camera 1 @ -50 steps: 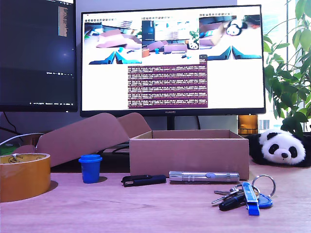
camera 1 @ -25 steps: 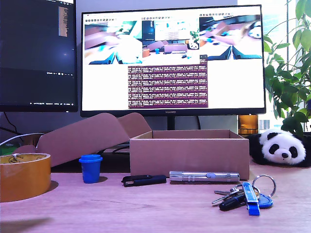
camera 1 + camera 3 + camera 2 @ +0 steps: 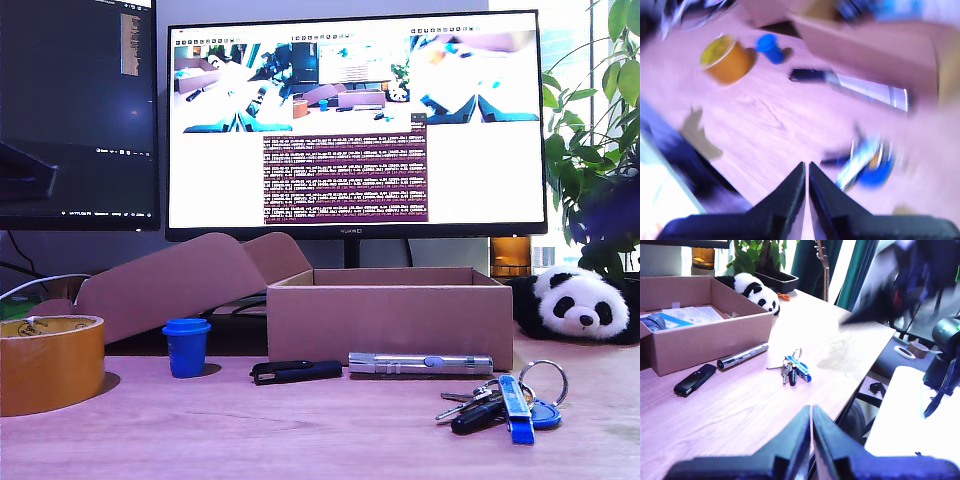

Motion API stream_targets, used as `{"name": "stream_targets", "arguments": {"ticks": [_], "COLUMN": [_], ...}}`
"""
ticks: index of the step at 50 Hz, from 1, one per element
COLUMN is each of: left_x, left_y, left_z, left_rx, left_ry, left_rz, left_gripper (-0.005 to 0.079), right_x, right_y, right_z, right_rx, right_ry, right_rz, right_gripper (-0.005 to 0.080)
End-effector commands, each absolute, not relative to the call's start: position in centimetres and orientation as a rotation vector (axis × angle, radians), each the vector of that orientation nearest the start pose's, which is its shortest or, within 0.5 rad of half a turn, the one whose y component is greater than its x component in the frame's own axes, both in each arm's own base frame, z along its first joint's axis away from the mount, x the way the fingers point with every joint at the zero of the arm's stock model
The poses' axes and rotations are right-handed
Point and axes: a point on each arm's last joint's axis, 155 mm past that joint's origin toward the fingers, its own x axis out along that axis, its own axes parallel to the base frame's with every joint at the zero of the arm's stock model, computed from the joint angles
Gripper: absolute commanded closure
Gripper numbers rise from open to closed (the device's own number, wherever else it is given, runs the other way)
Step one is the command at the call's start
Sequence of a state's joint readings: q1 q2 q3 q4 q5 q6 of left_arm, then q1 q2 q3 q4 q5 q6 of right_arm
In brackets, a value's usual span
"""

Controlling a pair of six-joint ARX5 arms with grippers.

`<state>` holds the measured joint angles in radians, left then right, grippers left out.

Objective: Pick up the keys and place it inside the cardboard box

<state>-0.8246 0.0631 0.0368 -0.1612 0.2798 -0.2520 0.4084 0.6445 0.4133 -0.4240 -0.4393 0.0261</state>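
The keys [image 3: 505, 400], on a silver ring with a blue tag and strap, lie on the wooden desk at the exterior view's lower right, in front of the cardboard box [image 3: 390, 315]. In the first wrist view the keys [image 3: 794, 369] lie well ahead of my first gripper [image 3: 811, 412], which is shut and holds nothing. My second gripper [image 3: 806, 170] is shut too, hovering short of the blurred keys [image 3: 867, 162]. The box [image 3: 715, 335] holds papers and a blue item.
A silver flashlight [image 3: 420, 363] and a slim black item [image 3: 295, 372] lie in front of the box. A blue cup [image 3: 186, 346], a tape roll [image 3: 45, 360], a slanted cardboard flap [image 3: 170, 285], a toy panda [image 3: 580, 305] and a monitor [image 3: 350, 125] stand around.
Dark blurred arm shapes have come into the exterior view at its left edge and its right edge. A shadow on the desk front has gone. The keys have not moved.
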Motion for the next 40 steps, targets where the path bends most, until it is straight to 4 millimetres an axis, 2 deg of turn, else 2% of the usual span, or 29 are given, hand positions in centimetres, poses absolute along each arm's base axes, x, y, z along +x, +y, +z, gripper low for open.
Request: {"name": "stream_targets", "arguments": {"ticks": [1,5,10,15,21,30,40], "left_x": [13.0,13.2,13.4,13.5,13.5,13.5,13.7], "left_y": [-21.3,-21.2,-21.1,-21.0,-21.0,-21.0,-20.8], "left_z": [12.6,12.6,12.6,12.6,12.6,12.5,12.4], "left_rx": [-0.161,-0.16,-0.159,-0.153,-0.153,-0.151,-0.149], "left_ry": [0.325,0.322,0.32,0.315,0.316,0.32,0.322], "left_rz": [-1.06,-1.048,-1.036,-1.027,-1.025,-1.024,-1.012], "left_gripper": [0.0764,0.0764,0.0764,0.0764,0.0764,0.0764,0.0764], "right_x": [19.4,19.3,20.0,20.3,21.1,22.9,25.1], "right_y": [17.2,17.1,16.9,17.0,17.1,17.0,16.8], "right_z": [12.0,11.6,10.6,9.2,7.5,6.0,5.6], "right_rx": [-0.125,-0.407,-0.582,-0.61,-0.631,-0.718,-0.791], "right_ry": [0.69,0.65,0.653,0.712,0.761,0.751,0.711], "right_rz": [0.876,0.986,1.047,1.077,1.086,1.08,1.038], "right_gripper": [0.0765,0.0765,0.0765,0.0738,0.0515,0.0497,0.0434]}}
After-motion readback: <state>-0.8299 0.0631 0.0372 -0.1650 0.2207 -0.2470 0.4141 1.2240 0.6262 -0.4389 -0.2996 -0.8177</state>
